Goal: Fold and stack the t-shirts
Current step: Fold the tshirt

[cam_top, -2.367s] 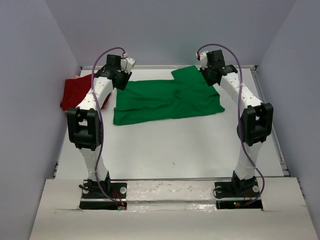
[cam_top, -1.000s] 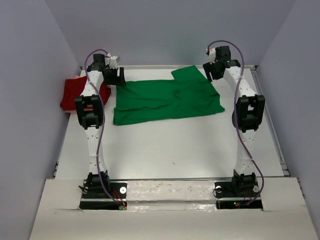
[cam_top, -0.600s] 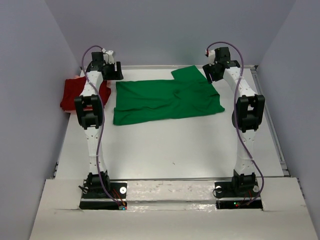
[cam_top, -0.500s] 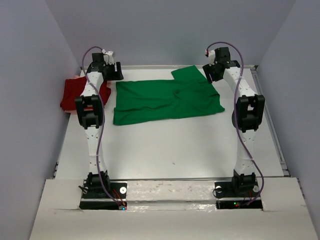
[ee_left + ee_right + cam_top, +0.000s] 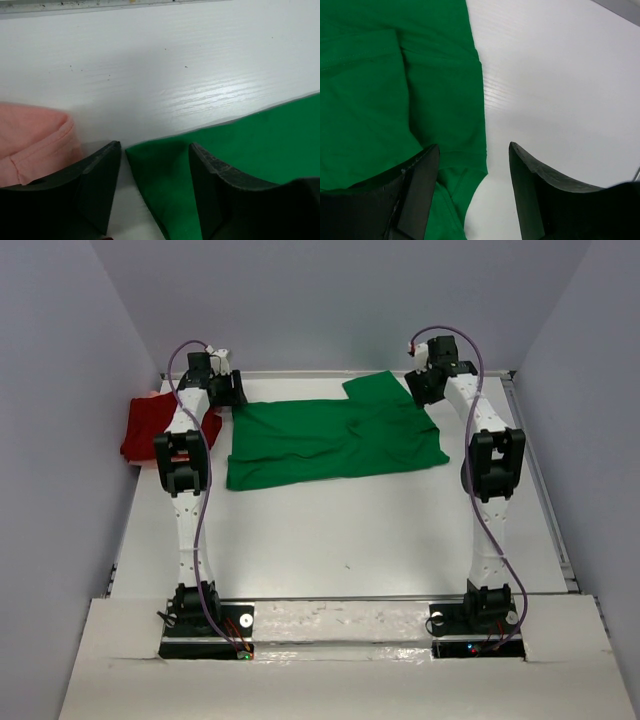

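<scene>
Left gripper (image 5: 154, 148) now closer to green t-shirt (image 5: 330, 440) — lengthwise left-right — fingers spread, right gripper's (image 5: 473, 147) too

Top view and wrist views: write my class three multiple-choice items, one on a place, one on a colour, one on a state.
1. The red shirt lies where from the green shirt? A left B right C on top
2. In the left wrist view, the cloth beside the green corner is: A blue B pink C yellow
3. The left gripper and right gripper are: A both open B both shut C one open, one shut
Answers: 1 A, the top view shows it at the table's left edge. 2 B, pink cloth shows at that view's left. 3 A, each wrist view shows jaws wide apart.
</scene>
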Motion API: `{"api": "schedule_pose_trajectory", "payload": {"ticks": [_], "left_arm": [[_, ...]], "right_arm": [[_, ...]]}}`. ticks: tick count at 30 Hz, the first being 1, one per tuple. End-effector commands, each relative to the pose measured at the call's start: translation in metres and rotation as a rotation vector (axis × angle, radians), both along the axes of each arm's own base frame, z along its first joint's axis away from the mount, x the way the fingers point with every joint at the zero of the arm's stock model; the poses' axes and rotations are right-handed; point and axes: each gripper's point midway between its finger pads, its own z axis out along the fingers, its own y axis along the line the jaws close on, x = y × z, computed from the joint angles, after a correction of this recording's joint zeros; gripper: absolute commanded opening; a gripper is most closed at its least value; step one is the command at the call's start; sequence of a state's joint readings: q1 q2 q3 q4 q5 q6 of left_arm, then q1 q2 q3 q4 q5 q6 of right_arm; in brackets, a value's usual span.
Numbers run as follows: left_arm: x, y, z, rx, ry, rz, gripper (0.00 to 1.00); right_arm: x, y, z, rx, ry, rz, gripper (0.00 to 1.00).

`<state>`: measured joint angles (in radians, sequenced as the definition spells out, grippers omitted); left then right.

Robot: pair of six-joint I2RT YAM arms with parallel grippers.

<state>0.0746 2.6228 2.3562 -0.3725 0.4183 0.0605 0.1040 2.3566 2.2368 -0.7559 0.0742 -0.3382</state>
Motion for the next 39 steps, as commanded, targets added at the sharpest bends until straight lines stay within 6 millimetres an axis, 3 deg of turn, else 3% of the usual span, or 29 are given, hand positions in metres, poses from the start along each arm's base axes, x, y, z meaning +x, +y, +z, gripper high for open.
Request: {"api": "schedule_pose_trajectory", "payload": {"ticks": [1, 8, 16, 22, 29, 39], "left_arm": [[-0.003, -0.003, -0.007, -0.03, 0.029, -0.008, 0.62], [-0.007, -0.006, -0.013, -0.012, 0.046, -0.017, 0.32], [-0.01, -0.005, -0.011, 0.023, 0.053, -0.006, 0.3], [-0.014, -0.017, 0.001, 0.035, 0.043, -0.031, 0.23], [-0.017, -0.02, 0.008, 0.08, 0.026, -0.052, 0.23], [-0.024, -0.028, 0.008, 0.093, 0.036, -0.08, 0.23]], "right_arm": [[0.01, -0.001, 0.011, 0.005, -0.033, 0.005, 0.62], [0.023, 0.002, 0.006, 0.015, -0.038, 0.005, 0.61], [0.039, 0.008, 0.006, 0.047, -0.073, 0.006, 0.62], [0.05, 0.023, -0.011, 0.124, -0.073, 0.034, 0.63], [0.06, 0.034, -0.045, 0.179, -0.05, 0.045, 0.59], [0.076, 0.038, -0.05, 0.189, -0.104, 0.066, 0.61]]}}
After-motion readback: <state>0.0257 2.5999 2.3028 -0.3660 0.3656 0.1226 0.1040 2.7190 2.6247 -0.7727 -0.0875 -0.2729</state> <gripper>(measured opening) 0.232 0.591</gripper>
